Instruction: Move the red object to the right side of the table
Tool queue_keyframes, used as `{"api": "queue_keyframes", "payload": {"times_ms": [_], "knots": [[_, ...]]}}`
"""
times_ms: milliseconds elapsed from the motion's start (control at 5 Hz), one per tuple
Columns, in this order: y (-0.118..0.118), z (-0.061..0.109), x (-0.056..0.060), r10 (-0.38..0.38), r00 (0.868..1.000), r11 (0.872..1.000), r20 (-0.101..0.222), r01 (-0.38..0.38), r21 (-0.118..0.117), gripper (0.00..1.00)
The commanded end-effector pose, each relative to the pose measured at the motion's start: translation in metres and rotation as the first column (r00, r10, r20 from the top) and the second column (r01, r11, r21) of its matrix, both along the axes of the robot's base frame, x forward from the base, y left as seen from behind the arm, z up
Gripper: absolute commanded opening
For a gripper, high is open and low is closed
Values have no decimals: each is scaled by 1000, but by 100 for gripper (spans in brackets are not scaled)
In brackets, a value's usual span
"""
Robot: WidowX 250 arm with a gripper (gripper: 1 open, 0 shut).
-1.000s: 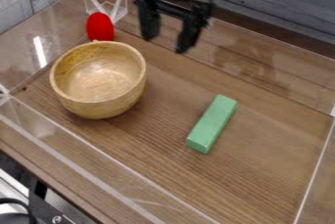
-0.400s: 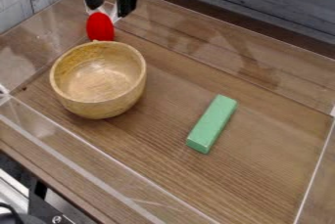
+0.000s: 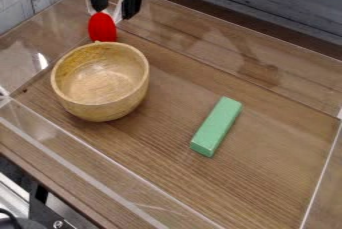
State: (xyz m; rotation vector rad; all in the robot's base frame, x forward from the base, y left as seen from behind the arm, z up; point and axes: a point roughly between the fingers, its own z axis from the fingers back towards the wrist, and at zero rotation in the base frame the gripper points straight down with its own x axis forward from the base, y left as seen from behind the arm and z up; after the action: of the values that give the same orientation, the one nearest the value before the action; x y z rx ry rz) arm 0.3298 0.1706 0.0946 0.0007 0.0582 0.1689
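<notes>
The nearest part of the scene is bounded by a clear acrylic wall (image 3: 160, 188) that runs along the front and sides of the worktop (image 3: 254, 63), a brown wood-grain surface.

A green block (image 3: 217, 126) is laid flat on the worktop in the near right area. It is set at an angle, with one end toward the front and the other toward the far right. It is well apart from every other item.

A wooden bowl (image 3: 99, 81) is stood upright in the left middle area. Its interior is seen to hold nothing. The bowl is well apart from the block.

The red object (image 3: 102, 27) is located beyond the bowl, in the far left corner of the worktop, near the rear and left walls. It is rested on the surface, near the far rim of the bowl but clear of it. A clear stand is seen behind it, partly hidden by the arm.

The gripper (image 3: 116, 5) is positioned directly above the red object, at the top edge of the view, and is pointed straight down. The jaws are spread wide, and nothing is held between them. The dark fingers (image 3: 131, 3) are hung just over the top of the red object; whether contact is made cannot be told from this view.
</notes>
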Motion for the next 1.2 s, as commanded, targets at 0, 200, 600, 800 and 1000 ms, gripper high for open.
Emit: {"api": "queue_keyframes", "payload": {"times_ms": [0,200,600,800,1000], "knots": [[19,16,11,-3,998,999,64,0,43,100],[29,10,17,0,998,999,62,-3,48,100],[41,1,22,-8,998,998,57,4,58,100],[45,-1,23,-11,998,998,59,8,62,100],[45,-3,24,-21,998,998,60,17,66,100]]}}
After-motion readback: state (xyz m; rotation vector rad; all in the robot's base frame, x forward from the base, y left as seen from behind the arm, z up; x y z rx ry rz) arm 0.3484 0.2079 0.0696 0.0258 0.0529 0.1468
